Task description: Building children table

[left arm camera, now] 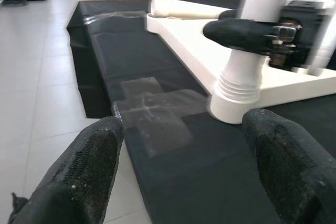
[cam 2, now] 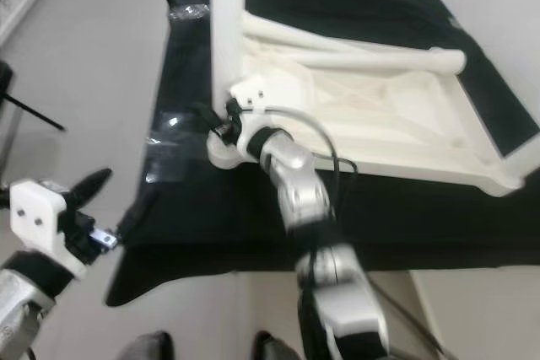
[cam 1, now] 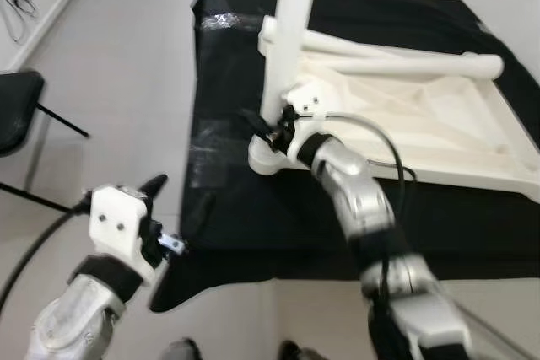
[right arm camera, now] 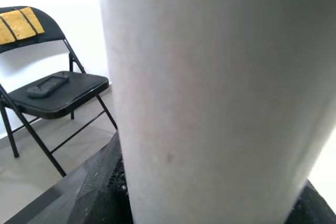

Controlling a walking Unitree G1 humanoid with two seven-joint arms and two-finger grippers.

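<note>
While the leg (cam 1: pixel 295 31) stands upright in the corner socket of the upturned tabletop (cam 1: pixel 439 137) and is clasped by the right gripper (cam 1: pixel 272 128), it could be tilted and cross-threaded, since the left gripper (cam 1: pixel 173 208) is held wide open and empty near the cloth's (cam 1: pixel 228 208) edge.

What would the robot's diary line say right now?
right gripper: around upright white leg at tabletop corner | left gripper: open, beside black cloth edge
</note>
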